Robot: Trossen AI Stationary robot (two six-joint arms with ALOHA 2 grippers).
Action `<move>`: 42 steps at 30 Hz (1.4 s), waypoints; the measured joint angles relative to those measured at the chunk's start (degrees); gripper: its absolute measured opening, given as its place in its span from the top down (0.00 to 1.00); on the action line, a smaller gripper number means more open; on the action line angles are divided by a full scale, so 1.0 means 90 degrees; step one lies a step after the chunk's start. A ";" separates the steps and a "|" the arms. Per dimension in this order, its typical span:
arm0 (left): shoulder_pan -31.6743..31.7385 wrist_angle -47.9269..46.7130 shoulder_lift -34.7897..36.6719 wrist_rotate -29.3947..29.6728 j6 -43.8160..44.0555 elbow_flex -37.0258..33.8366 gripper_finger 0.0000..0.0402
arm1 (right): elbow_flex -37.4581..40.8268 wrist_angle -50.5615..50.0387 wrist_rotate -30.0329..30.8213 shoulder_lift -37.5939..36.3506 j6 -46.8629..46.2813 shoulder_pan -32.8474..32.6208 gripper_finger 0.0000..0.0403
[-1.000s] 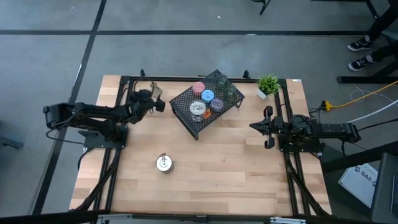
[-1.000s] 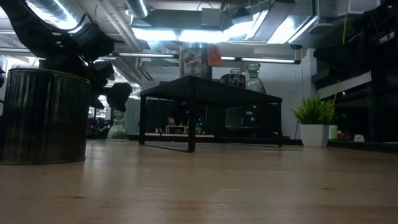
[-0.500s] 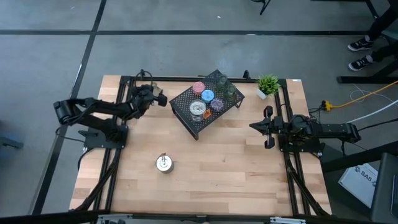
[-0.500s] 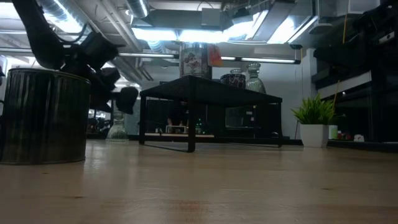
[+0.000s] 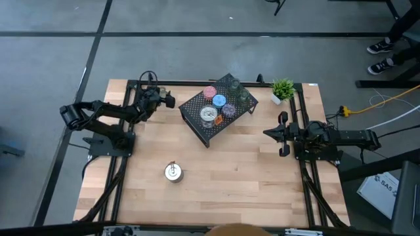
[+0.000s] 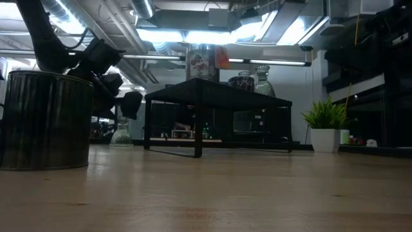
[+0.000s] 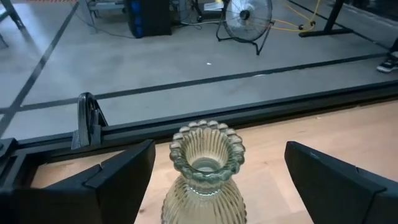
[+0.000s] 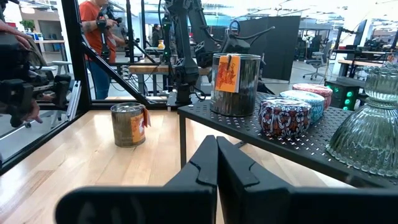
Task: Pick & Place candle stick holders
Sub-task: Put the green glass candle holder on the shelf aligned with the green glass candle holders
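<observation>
An olive-green ribbed glass holder (image 7: 205,162) stands upright on its base on the table near the far left corner; it also shows in the low view (image 6: 121,134). My left gripper (image 5: 164,100) is open just above it, its fingers (image 7: 124,171) wide apart on either side, touching nothing. The black mesh rack (image 5: 197,111) carries pink (image 5: 210,92), blue (image 5: 219,100), purple (image 5: 229,109), silver (image 5: 208,115) and green glass (image 5: 239,92) holders. Another silver holder (image 5: 173,172) stands on the table at the near left. My right gripper (image 5: 272,133) is shut and empty at the right.
A small potted plant (image 5: 283,89) stands at the far right corner. Black frame rails (image 5: 125,151) run along the table's left, right and far sides. People stand in the room beyond the table (image 8: 96,25). Bare wood lies between the rack and the near edge.
My left gripper has moved toward the table's far edge and a little toward the rack, ending over the green glass holder, which has stayed standing in place.
</observation>
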State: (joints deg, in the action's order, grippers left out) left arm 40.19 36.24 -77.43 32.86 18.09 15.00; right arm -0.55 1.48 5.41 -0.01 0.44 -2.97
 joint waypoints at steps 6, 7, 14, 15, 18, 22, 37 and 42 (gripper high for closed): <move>0.0143 -0.0016 0.0000 -0.0154 0.0021 0.0000 0.17 | -0.0001 0.0001 0.0000 0.0000 0.0000 0.0001 1.00; 0.0159 -0.0018 0.0000 -0.0151 0.0021 0.0000 0.18 | -0.0001 0.0001 -0.0001 0.0000 0.0001 0.0000 1.00; 0.0179 -0.0016 0.0000 -0.0158 0.0021 0.0000 0.22 | 0.0000 0.0000 -0.0001 0.0000 0.0001 -0.0001 1.00; 0.0179 -0.0016 0.0000 -0.0155 0.0021 0.0000 0.23 | -0.0001 0.0000 0.0000 0.0000 0.0001 -0.0001 1.00; 0.0179 0.0003 -0.0024 -0.0143 0.0021 0.0000 0.25 | -0.0001 0.0001 -0.0002 0.0000 0.0001 0.0001 1.00; 0.0181 0.0191 -0.0212 -0.0121 0.0021 0.0002 0.25 | 0.0001 0.0001 -0.0001 0.0000 0.0000 -0.0002 1.00; 0.0179 0.0899 -0.0797 -0.0049 -0.0149 0.0126 0.30 | 0.0001 0.0001 -0.0001 0.0000 0.0001 0.0000 1.00; 0.0179 0.1019 -0.0797 0.0164 -0.0252 0.0129 0.37 | 0.0001 0.0001 0.0000 0.0000 0.0001 -0.0002 1.00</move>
State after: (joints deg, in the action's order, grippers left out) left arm 41.80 45.41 -84.60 34.33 15.83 16.16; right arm -0.54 1.49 5.41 -0.01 0.45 -2.98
